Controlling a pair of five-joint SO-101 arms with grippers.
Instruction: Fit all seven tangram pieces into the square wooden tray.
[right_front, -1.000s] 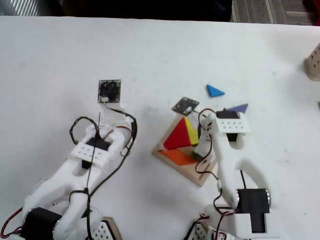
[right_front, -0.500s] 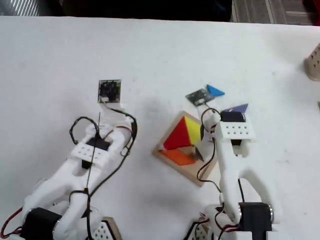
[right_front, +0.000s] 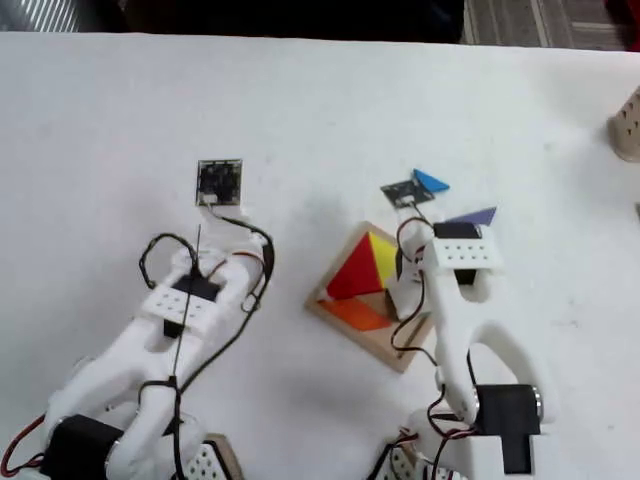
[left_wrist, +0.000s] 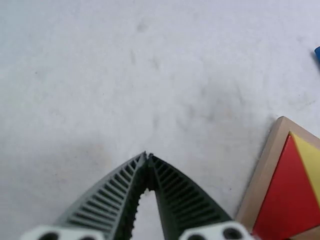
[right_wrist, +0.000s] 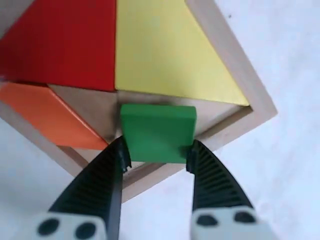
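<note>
Observation, last second: in the high view my right arm has drawn its wrist off the tray's far corner and swung it toward 1 o'clock, with most of that travel in the first half-second and only a small settling since. My left arm has not moved. The tray and everything lying in it have kept their places.

Present state: my right fingers (right_wrist: 156, 151) are narrowed onto the green square (right_wrist: 157, 132), one on each of two opposite sides. The square hangs over the tray (right_wrist: 243, 75), above the bare wood beside the orange piece (right_wrist: 45, 112) and just below the seam where the red triangle (right_wrist: 65, 45) meets the yellow triangle (right_wrist: 165, 50). I cannot tell whether its lower edge touches the tray floor.

My left fingers (left_wrist: 146, 156) are closed tip to tip on nothing, over the white surface (left_wrist: 150, 75), with the tray's edge near at 4 o'clock.

Outstanding: the blue triangle (right_front: 430, 181) lies on the surface at 1 o'clock from the tray and the purple piece (right_front: 478, 216) at 2 o'clock, both apart from it.

Assessment: three pieces are seated and the square is being lined up with its gap, not yet released. The task is roughly half done.
</note>
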